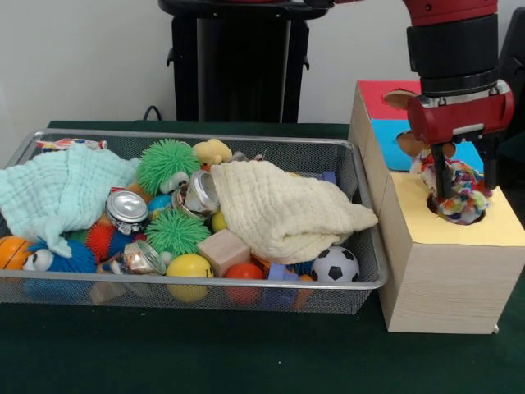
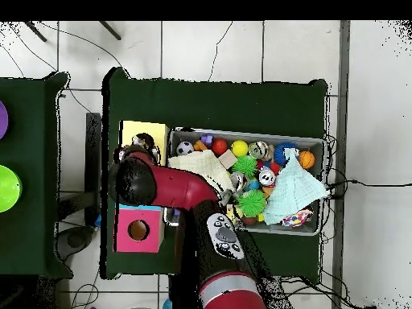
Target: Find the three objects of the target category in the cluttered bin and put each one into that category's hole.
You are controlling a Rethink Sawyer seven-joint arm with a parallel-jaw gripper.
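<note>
My gripper (image 1: pixel 466 193) hangs over the yellow section of the wooden sorting box (image 1: pixel 443 279), at the round hole in its top. A multicoloured knotted rope toy (image 1: pixel 459 201) sits between the black fingers (image 1: pixel 444 176) and reaches down into that hole. The gripper is open around the toy. In the overhead view the red arm (image 2: pixel 173 189) covers the middle of the box (image 2: pixel 153 129), and the rope toy (image 2: pixel 133 150) shows beside the yellow section's hole.
The wire bin (image 1: pixel 246 283) left of the box holds two green spiky balls (image 1: pixel 166 164), tin cans (image 1: pixel 127 207), a soccer ball (image 1: pixel 335 265), a wooden block (image 1: pixel 223 249), a cream cloth (image 1: pixel 283 209) and a mint cloth (image 1: pixel 57 189). The box also has blue and pink sections (image 2: pixel 138 229).
</note>
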